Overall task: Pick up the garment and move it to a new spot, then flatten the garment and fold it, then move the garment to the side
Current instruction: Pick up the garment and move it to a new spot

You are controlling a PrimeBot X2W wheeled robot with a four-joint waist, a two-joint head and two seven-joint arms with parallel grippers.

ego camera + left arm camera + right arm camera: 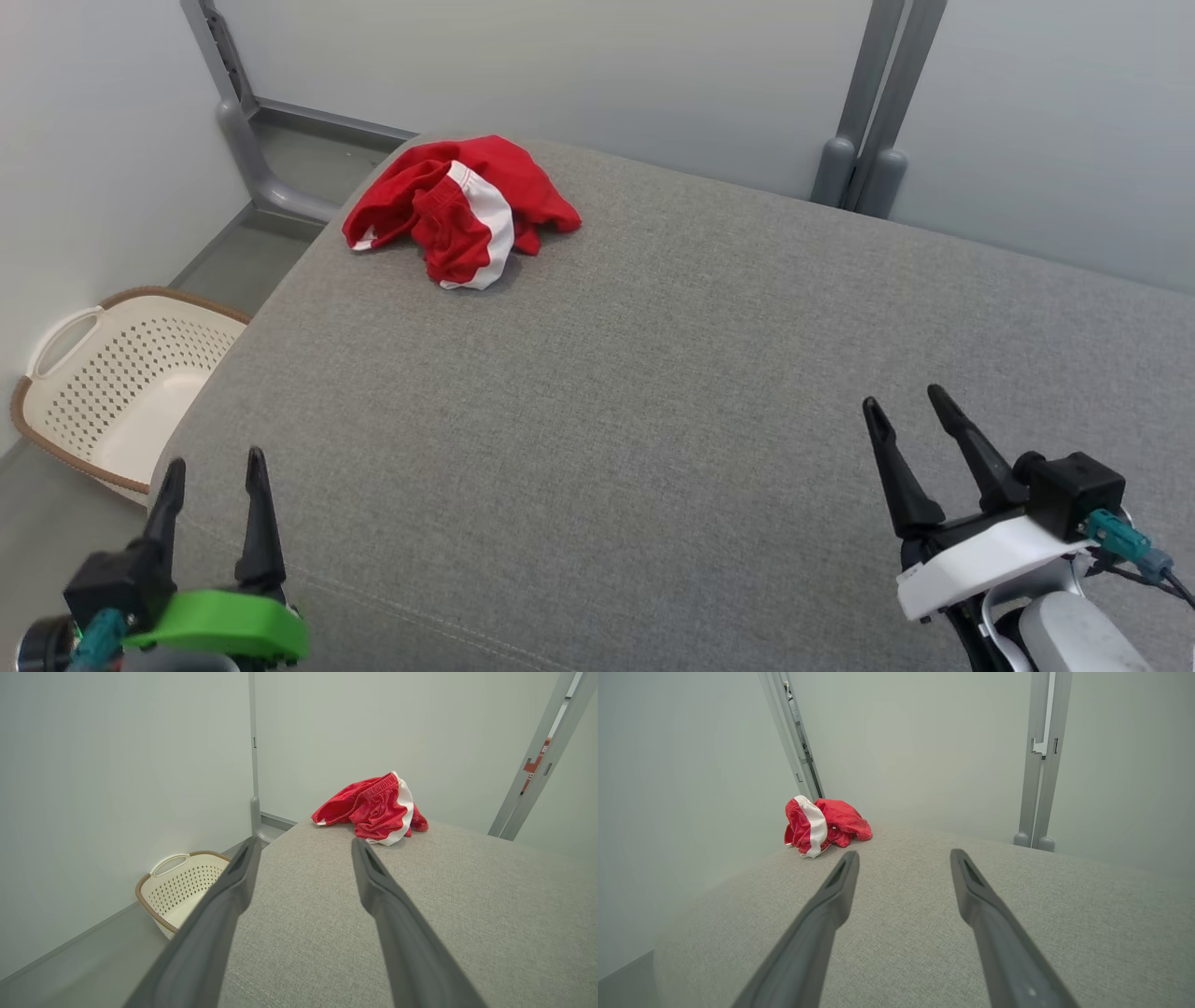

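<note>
A red garment with a white stripe [459,211] lies crumpled near the far left corner of the grey cushioned surface [653,392]. It looks like a pair of shorts [373,809] with an elastic waistband; the right wrist view has it [822,825] left of centre. My left gripper [215,471] hovers open at the near left edge, far from the garment. At the near right my right gripper [906,403] is open too, with nothing between its fingers.
A cream perforated laundry basket [112,383] with a brown rim stands on the floor left of the surface. Grey metal frame posts [868,121] rise against pale walls behind. The surface drops off at its left and front edges.
</note>
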